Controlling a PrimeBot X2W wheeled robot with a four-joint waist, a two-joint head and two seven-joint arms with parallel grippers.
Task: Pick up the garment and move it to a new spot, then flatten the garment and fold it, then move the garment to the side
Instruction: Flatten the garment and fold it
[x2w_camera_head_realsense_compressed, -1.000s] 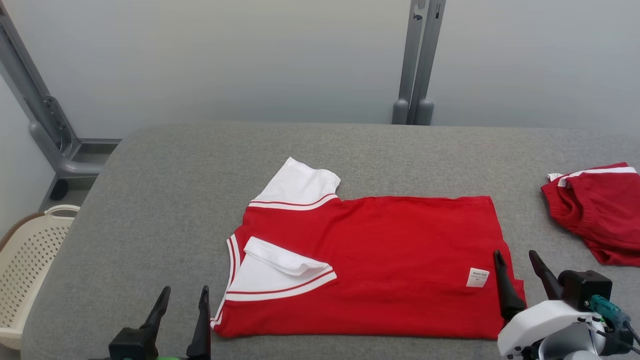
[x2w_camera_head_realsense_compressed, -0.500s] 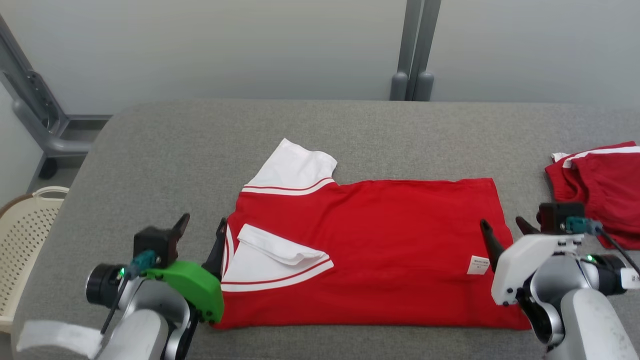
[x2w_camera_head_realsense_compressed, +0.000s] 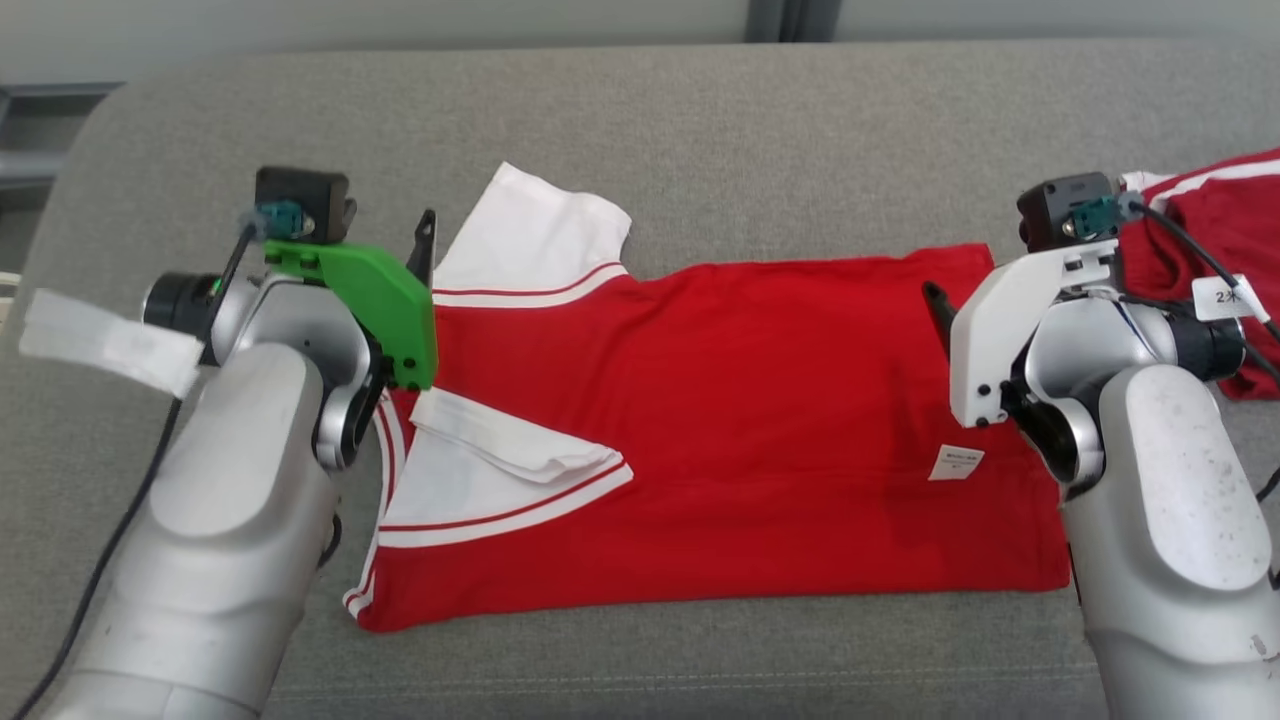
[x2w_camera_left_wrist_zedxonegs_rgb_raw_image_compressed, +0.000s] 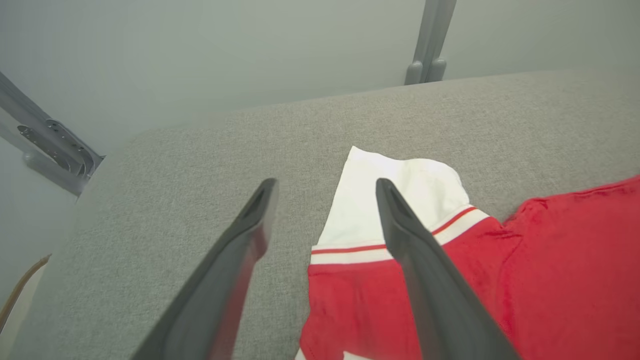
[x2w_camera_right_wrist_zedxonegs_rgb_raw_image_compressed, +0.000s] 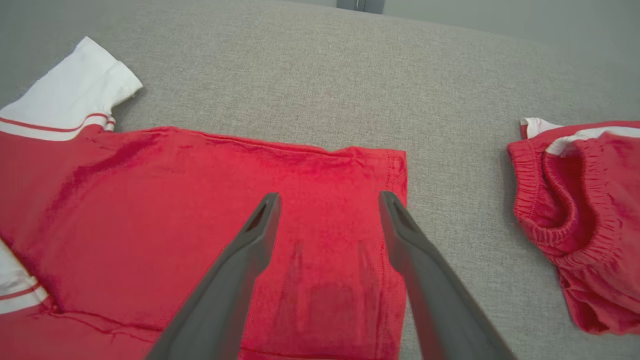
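Left gripper (x2w_camera_left_wrist_zedxonegs_rgb_raw_image_compressed: 325, 185) spread wide, empty, over sleeve end of red garment (x2w_camera_head_realsense_compressed: 760, 420), one finger above white sleeve (x2w_camera_head_realsense_compressed: 530, 235). Right gripper (x2w_camera_right_wrist_zedxonegs_rgb_raw_image_compressed: 330, 197) also spread, empty, over far hem corner. Garment flat, mid grey table (x2w_camera_head_realsense_compressed: 700, 130), near sleeve folded in. Second red garment (x2w_camera_right_wrist_zedxonegs_rgb_raw_image_compressed: 575, 210) off right, apart. Grey post (x2w_camera_left_wrist_zedxonegs_rgb_raw_image_compressed: 430, 45) beyond far edge.

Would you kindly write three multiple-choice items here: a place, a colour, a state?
1. Where do the red shorts lie relative to the red shirt? A on it; B to its right, apart; C under it.
2. What colour are its sleeves? A blue; B grey; C white.
3. How does the right tool stand? A open; B shut on the shirt; C shut on the shorts.
B, bare table lies between them; C, white with red stripes; A, its jaws stand apart, holding nothing.
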